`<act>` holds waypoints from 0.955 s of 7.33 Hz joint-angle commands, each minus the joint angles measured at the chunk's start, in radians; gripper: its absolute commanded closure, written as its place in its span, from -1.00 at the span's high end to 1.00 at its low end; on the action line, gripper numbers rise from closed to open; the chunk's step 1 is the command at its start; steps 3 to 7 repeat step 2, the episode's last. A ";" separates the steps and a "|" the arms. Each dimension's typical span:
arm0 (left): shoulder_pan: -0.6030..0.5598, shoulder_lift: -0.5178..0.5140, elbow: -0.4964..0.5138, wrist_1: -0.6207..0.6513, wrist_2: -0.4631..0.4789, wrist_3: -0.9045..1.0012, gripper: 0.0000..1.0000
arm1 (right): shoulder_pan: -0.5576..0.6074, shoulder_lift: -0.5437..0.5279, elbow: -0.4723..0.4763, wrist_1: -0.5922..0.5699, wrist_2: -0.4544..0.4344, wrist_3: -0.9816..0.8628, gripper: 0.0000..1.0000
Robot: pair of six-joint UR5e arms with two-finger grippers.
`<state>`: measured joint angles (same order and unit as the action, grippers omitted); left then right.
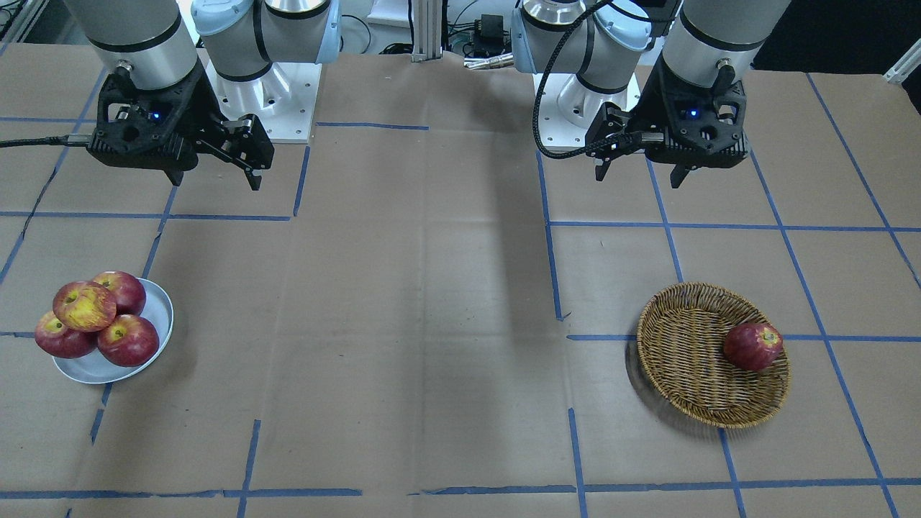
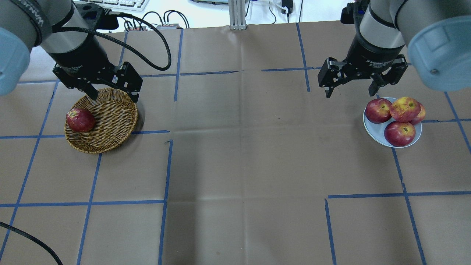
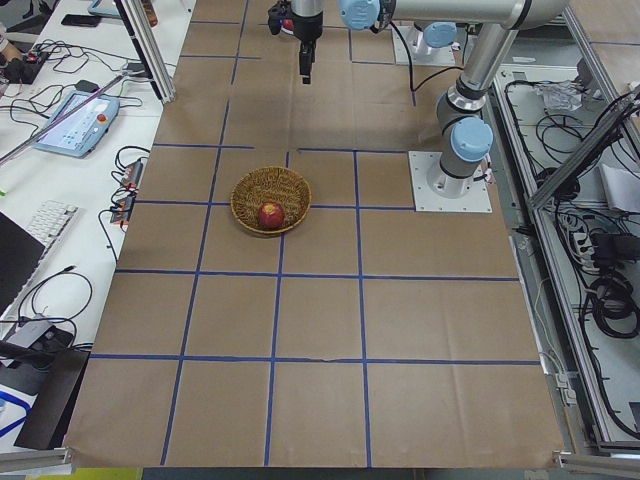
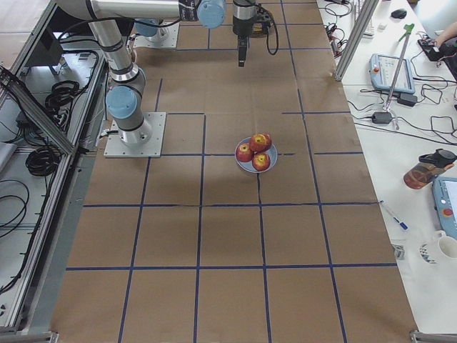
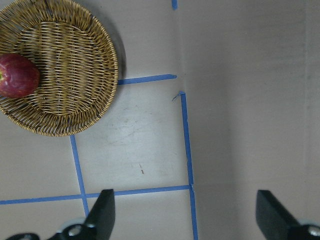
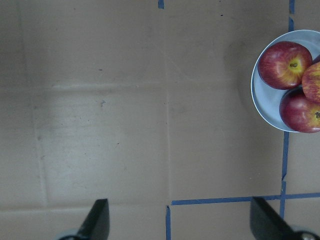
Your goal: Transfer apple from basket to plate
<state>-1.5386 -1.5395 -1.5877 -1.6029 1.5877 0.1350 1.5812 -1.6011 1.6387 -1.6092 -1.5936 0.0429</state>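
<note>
Black left gripper (image 2: 112, 92) and right gripper (image 2: 349, 92) hover raised, jaws wide, empty.
Brown paper tabletop (image 2: 239, 165), gridded with blue tape (image 2: 167, 169).

The worktop (image 2: 235, 165) is covered with brown paper, creased in long folds and marked into large squares by blue tape (image 2: 167, 173) (some strips stop short or are torn at the ends). At its far edge in the overhead view stands an aluminium profile post (image 2: 237, 14). A white bench runs along one side, carrying a white keyboard (image 3: 45, 225), a teach pendant (image 3: 75, 122) and loose leads. Further along, the same bench holds a second teach pendant (image 4: 391, 73), a white mug (image 4: 446, 246), a pen (image 4: 393, 215) and a brown bottle (image 4: 427, 168). Black cable bundles (image 3: 600, 290) lie in the metal-framed strip along the opposite side. The light is even, with soft shadows.
</note>
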 commanded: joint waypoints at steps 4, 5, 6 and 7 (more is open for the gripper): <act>0.000 0.001 0.000 0.000 0.000 0.000 0.98 | -0.001 -0.002 0.000 0.000 0.001 -0.001 1.00; 0.000 0.001 0.000 0.000 0.000 0.000 0.98 | -0.001 -0.002 0.000 0.000 0.001 -0.001 1.00; 0.000 0.001 0.000 0.000 0.000 0.000 0.98 | -0.001 -0.002 0.000 0.000 0.001 -0.001 1.00; 0.000 0.001 0.000 0.000 0.000 0.000 0.98 | -0.001 -0.002 0.000 0.000 0.001 -0.001 1.00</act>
